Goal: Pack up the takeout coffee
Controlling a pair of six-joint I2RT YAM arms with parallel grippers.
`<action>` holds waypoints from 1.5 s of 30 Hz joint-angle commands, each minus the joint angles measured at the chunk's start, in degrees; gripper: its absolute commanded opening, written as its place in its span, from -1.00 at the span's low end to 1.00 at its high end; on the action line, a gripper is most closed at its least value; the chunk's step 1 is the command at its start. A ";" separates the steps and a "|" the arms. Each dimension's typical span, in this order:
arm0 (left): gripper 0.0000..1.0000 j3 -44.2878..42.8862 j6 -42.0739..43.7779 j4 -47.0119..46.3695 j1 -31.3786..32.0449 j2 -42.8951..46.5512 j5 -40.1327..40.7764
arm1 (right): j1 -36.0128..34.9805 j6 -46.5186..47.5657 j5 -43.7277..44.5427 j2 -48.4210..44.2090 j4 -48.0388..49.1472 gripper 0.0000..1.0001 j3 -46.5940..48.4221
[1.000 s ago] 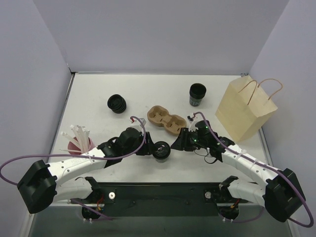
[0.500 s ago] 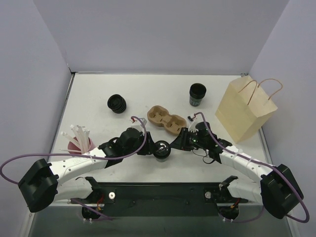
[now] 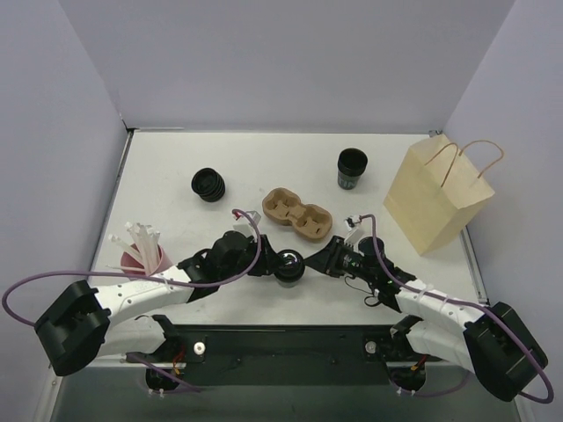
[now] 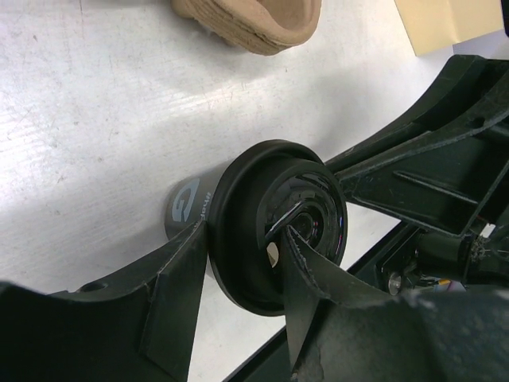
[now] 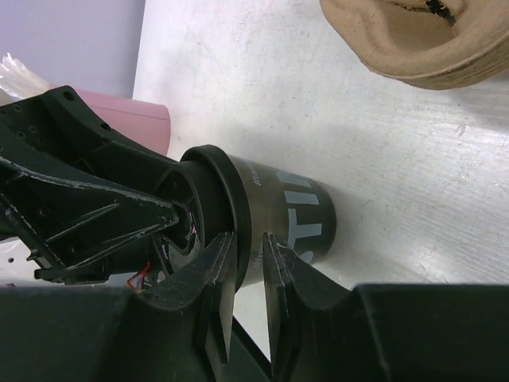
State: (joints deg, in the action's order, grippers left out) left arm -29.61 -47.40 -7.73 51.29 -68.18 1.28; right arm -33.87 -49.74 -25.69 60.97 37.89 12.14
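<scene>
The takeout coffee [image 3: 288, 264], a small black cup with a black lid, stands on the table in front of the brown pulp carrier [image 3: 297, 214]. My left gripper [image 3: 271, 262] comes at it from the left and is shut on it. In the left wrist view one finger [image 4: 179, 278] lies against the cup wall under the lid rim, and the other crosses the lid [image 4: 274, 219]. My right gripper [image 3: 309, 260] reaches in from the right. Its jaws [image 5: 248, 239] are open by a narrow gap, astride the lid's rim on the cup [image 5: 298, 215].
A paper bag [image 3: 435, 198] stands at the right. A stack of lidless black cups [image 3: 352, 167] is behind the carrier and a stack of loose lids [image 3: 209, 185] at the back left. A pink cup of white sticks [image 3: 141, 251] stands at the left.
My right gripper has tilted beside the cup and its jaws have narrowed. The left gripper and the cup have barely moved.
</scene>
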 commanded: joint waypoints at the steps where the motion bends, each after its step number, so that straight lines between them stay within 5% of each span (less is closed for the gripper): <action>1: -0.02 1.57 8.61 11.07 0.04 -4.50 2.50 | -2.08 1.48 2.67 -1.72 -14.92 -0.59 -2.92; 6: -0.01 -2.56 14.96 12.56 0.04 -6.08 1.19 | -0.68 4.38 2.67 -11.82 -25.92 -0.49 4.90; 11: 0.01 -3.26 18.04 11.42 -0.40 -7.22 -1.01 | 2.22 7.63 2.05 -12.28 -31.65 -0.43 11.85; 23: 0.02 -1.68 19.27 8.60 -0.84 -8.98 -2.95 | 5.74 6.06 -3.92 -0.51 -22.43 -0.40 15.54; 45: 0.01 0.25 18.31 4.12 -0.93 -10.30 -3.91 | 5.83 3.77 -3.93 3.54 -15.83 -0.43 11.51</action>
State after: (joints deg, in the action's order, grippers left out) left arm -32.91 -32.29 -15.14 50.35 -74.76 -3.09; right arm -28.29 -45.23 -28.95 63.77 18.13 25.74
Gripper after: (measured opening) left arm 0.512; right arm 0.290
